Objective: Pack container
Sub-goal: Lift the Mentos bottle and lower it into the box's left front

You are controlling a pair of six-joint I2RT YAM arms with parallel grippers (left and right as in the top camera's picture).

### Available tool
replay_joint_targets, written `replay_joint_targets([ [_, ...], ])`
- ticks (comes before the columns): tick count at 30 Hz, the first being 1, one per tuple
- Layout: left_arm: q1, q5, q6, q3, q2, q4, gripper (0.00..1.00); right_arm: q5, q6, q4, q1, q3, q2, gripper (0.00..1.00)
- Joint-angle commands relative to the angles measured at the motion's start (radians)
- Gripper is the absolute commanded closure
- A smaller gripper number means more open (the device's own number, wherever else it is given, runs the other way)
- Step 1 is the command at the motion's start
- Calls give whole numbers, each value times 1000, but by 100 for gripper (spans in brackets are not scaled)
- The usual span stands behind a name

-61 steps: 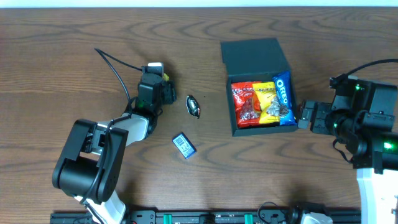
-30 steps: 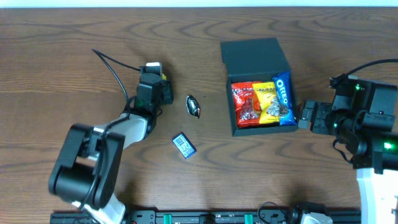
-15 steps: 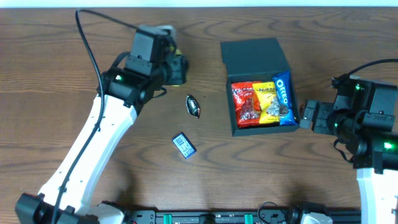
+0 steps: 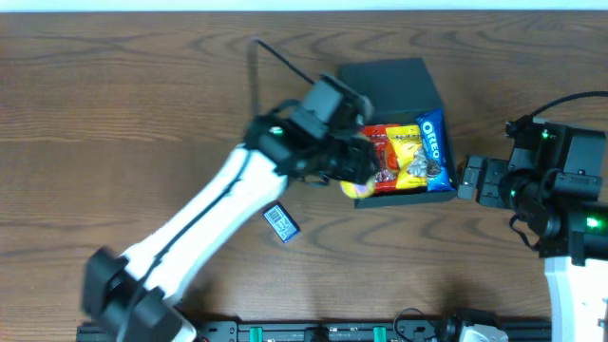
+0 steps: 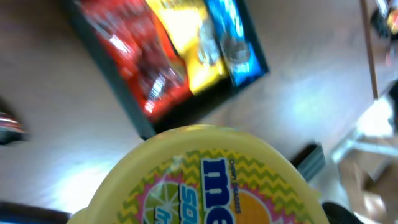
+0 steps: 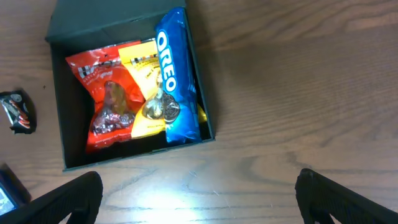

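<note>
Change: left arm is swinging over from the upper left of the overhead frame; half a second back it was sitting well apart from the container (image 4: 389,81), now it is reaching the box's lower-left corner.
Left tool (image 4: 350,171): clenching a yellow round tin (image 5: 205,180); the tin is filling the bottom of the left wrist view and hiding the fingers.
Meaning: looks like the carry is ending and the drop is coming up; tin is not yet in, it is hanging over the box's left wall.
Right tool (image 6: 199,190): staying spread wide, grasping nothing, waiting just right of the box.
Container place: sitting on the bench (image 4: 114,76), centre-right of the overhead frame, lid lying open toward the top edge.
Container look: dark teal-green, matte, squarish, shallow.
Contents: red packet (image 6: 106,99), yellow packet (image 6: 144,74), Oreo pack (image 6: 174,74) and foil sweets are filling most of the tray.
Room: looking tight; tin is probably going on top of the packets.
Waiting on bench: blue mini pack (image 4: 281,221) at lower centre; dark wrapped candy (image 6: 15,112) showing at far left of the right wrist view.
</note>
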Motion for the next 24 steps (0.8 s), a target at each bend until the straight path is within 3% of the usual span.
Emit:
replay_joint_targets([
  [1,-18,116,-26,18,89,23,94,9,-11,-4,-7,12,-2,1],
  [11,-20,176,-31,126,275,67,94,9,-11,-4,-7,12,-2,1],
  [24,-23,107,-48,169,332,40,94,8,-11,-4,-7,12,-2,1],
])
